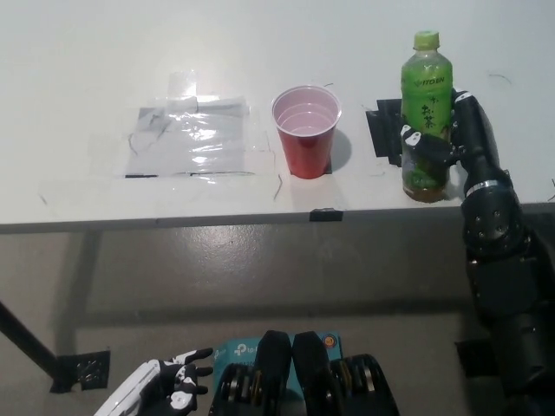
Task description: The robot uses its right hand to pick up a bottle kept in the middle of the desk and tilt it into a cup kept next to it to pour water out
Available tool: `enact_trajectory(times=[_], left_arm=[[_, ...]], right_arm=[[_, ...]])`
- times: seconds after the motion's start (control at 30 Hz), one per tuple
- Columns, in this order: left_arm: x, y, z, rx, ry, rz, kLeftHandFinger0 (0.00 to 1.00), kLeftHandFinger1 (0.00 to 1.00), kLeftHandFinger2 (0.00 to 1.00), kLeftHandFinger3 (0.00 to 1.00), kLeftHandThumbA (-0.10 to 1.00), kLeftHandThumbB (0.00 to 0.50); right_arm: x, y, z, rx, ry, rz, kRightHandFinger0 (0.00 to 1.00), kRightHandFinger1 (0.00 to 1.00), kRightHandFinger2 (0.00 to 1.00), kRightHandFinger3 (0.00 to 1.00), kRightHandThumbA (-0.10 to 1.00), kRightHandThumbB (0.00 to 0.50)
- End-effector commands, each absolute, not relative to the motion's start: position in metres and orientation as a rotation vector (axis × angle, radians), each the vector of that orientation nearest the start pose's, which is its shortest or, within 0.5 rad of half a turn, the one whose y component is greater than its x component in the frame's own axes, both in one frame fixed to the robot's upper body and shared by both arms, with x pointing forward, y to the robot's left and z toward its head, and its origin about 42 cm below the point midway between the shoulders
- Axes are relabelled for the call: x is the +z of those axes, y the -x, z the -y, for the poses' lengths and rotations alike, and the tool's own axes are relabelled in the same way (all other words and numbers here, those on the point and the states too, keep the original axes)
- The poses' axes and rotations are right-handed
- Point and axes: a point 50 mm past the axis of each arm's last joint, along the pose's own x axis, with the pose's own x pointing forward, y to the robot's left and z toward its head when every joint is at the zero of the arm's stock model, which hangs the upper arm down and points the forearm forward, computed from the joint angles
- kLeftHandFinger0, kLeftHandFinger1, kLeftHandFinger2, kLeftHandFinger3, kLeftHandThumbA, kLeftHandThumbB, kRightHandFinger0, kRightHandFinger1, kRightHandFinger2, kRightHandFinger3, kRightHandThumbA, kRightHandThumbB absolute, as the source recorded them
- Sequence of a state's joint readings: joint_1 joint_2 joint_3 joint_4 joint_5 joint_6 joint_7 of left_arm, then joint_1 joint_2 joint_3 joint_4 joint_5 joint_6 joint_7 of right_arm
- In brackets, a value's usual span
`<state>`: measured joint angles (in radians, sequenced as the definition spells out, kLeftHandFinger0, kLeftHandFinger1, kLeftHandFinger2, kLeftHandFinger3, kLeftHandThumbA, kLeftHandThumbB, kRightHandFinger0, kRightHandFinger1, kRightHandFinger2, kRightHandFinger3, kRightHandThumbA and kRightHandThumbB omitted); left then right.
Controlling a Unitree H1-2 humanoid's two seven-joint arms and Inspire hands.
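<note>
One bottle and one cup stand on the white desk. The bottle is clear green plastic with a lime screw cap and a green printed label; it stands upright near the desk's front edge, to the right of the cup and well apart from it, partly over a black patch on the desktop. The black right hand holds it, the fingers wrapped around its lower half. The cup is a red plastic tumbler, round-mouthed and tapering downward, with a pale inside. Left of the cup lies one sheet of glossy, crinkled clear film taped flat to the desk. A small dark tab sits on the desk's front edge below the cup. The white left hand rests low at the lower left, below the desk, its fingers spread and holding nothing.
</note>
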<state>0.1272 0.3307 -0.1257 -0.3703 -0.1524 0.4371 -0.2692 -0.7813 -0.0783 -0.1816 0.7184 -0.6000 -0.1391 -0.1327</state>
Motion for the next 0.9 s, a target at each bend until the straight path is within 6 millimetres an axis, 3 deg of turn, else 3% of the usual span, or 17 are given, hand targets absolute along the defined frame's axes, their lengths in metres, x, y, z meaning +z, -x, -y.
enact_trajectory(times=[0.0, 0.1, 0.13, 0.2, 0.27, 0.43, 0.53, 0.7, 0.73, 0.77, 0.83, 0.87], left_arm=[[0.141, -0.224, -0.255, -0.441, -0.146, -0.183, 0.85, 0.89, 0.93, 0.96, 0.88, 0.139], [0.140, -0.220, -0.254, -0.440, -0.149, -0.193, 0.85, 0.89, 0.93, 0.96, 0.87, 0.115], [0.139, -0.219, -0.254, -0.443, -0.149, -0.189, 0.85, 0.89, 0.93, 0.95, 0.87, 0.122], [0.137, -0.218, -0.254, -0.445, -0.147, -0.188, 0.84, 0.88, 0.92, 0.95, 0.87, 0.126], [0.136, -0.216, -0.253, -0.439, -0.145, -0.196, 0.83, 0.87, 0.91, 0.94, 0.86, 0.135], [0.135, -0.215, -0.253, -0.452, -0.161, -0.190, 0.83, 0.88, 0.92, 0.94, 0.86, 0.121], [0.135, -0.215, -0.253, -0.454, -0.168, -0.188, 0.83, 0.87, 0.92, 0.94, 0.87, 0.155], [0.135, -0.215, -0.252, -0.459, -0.174, -0.186, 0.82, 0.87, 0.91, 0.94, 0.86, 0.153], [0.135, -0.215, -0.252, -0.467, -0.168, -0.180, 0.82, 0.87, 0.91, 0.93, 0.86, 0.166], [0.135, -0.215, -0.252, -0.468, -0.168, -0.179, 0.82, 0.87, 0.91, 0.93, 0.86, 0.167], [0.135, -0.215, -0.252, -0.463, -0.169, -0.184, 0.82, 0.86, 0.90, 0.92, 0.85, 0.180], [0.135, -0.215, -0.252, -0.460, -0.166, -0.188, 0.82, 0.86, 0.90, 0.92, 0.85, 0.173]], right_arm=[[0.314, -0.514, 0.198, -0.365, 0.527, 0.862, 0.00, 0.01, 0.09, 0.34, -0.10, 0.000], [0.313, -0.513, 0.197, -0.406, 0.547, 0.895, 0.00, 0.01, 0.07, 0.38, -0.10, 0.000], [0.310, -0.513, 0.197, -0.423, 0.540, 0.893, 0.00, 0.04, 0.09, 0.43, -0.03, 0.000], [0.304, -0.511, 0.196, -0.452, 0.536, 0.892, 0.01, 0.06, 0.10, 0.45, 0.00, 0.000], [0.294, -0.510, 0.194, -0.489, 0.520, 0.880, 0.04, 0.14, 0.15, 0.51, -0.10, 0.000], [0.275, -0.508, 0.184, -0.513, 0.493, 0.840, 0.11, 0.24, 0.21, 0.59, -0.10, 0.000], [0.268, -0.508, 0.178, -0.519, 0.458, 0.810, 0.14, 0.27, 0.23, 0.61, -0.09, 0.000], [0.253, -0.506, 0.172, -0.562, 0.406, 0.749, 0.19, 0.30, 0.26, 0.65, -0.10, 0.000], [0.244, -0.505, 0.171, -0.572, 0.368, 0.704, 0.30, 0.39, 0.29, 0.69, -0.10, 0.000], [0.243, -0.505, 0.170, -0.575, 0.364, 0.700, 0.30, 0.39, 0.29, 0.69, -0.10, 0.000], [0.232, -0.503, 0.167, -0.565, 0.351, 0.663, 0.58, 0.65, 0.51, 0.98, -0.07, 0.000], [0.228, -0.502, 0.166, -0.563, 0.352, 0.651, 0.73, 0.78, 0.69, 1.00, 0.07, 0.000]])
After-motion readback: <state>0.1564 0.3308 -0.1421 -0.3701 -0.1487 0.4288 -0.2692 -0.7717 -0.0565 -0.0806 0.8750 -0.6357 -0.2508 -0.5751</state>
